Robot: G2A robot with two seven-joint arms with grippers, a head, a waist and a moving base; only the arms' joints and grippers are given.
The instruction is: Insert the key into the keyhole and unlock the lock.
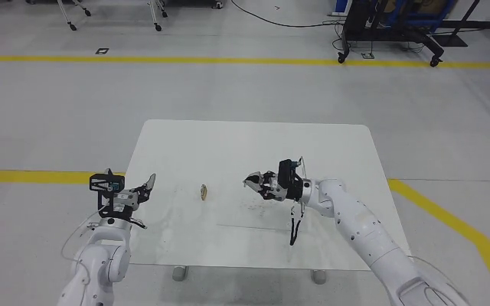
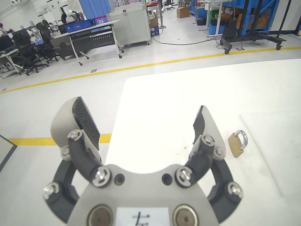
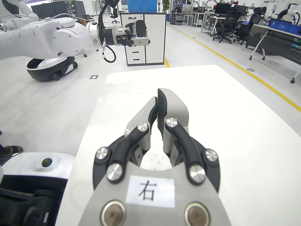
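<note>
Top view: left claw (image 1: pixel 147 186) hangs at the left edge of the white table (image 1: pixel 253 145), fingers spread wide, nothing between them, touching nothing. Left wrist view agrees: left claw (image 2: pixel 140 116) gaping, both ribbed pads (image 2: pixel 82 118) bare, table (image 2: pixel 164 95) below.

Right claw (image 1: pixel 251 182) is over the middle of the table, pointing toward the left edge. Right wrist view: right claw (image 3: pixel 158 102) has its 2 fingers pressed together, pads meeting at the tips. Cannot tell if a key is pinched there; no key made out. Across the table (image 3: pixel 211 95), the left claw (image 3: pixel 141 39) is seen side-on beyond the left edge.

Lock (image 1: pixel 204 191): small brass padlock, lying on the table between the 2 claws, left of centre, closer to the robot-side edge than the far edge, apart from both claws. Left wrist view: lock (image 2: pixel 237 144) on its side, silver shackle on top, resting on the table surface just beside the left claw's finger, not touching.
</note>
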